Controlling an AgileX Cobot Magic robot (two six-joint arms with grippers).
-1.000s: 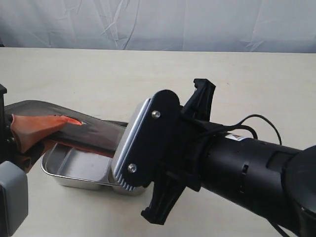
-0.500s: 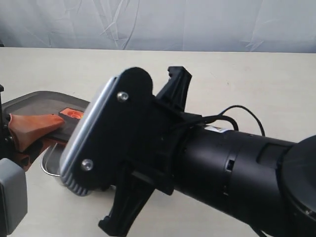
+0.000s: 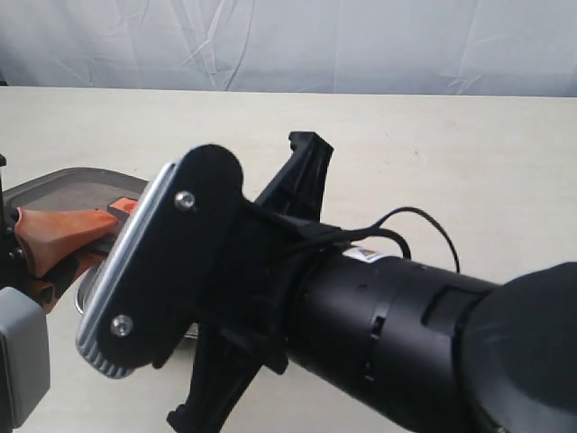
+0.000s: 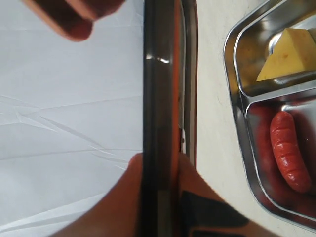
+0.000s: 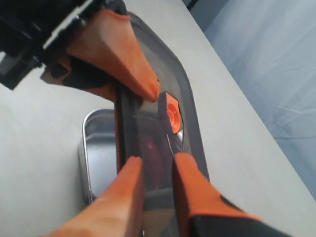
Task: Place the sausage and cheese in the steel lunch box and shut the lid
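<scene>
The exterior camera stands in front of the steel lunch box point(image 3: 86, 290), somewhat higher than it, and faces across the table point(image 3: 451, 144) toward the white cloth point(image 3: 361, 45). The right arm point(image 3: 379, 325) is very near its lens and covers most of the box. The left wrist camera sits close beside the box and looks along the edge of the lid point(image 4: 160, 98) into both compartments. The right wrist camera looks obliquely down on the box from close by, partly through the lid. All three views share the box and the lid.
</scene>
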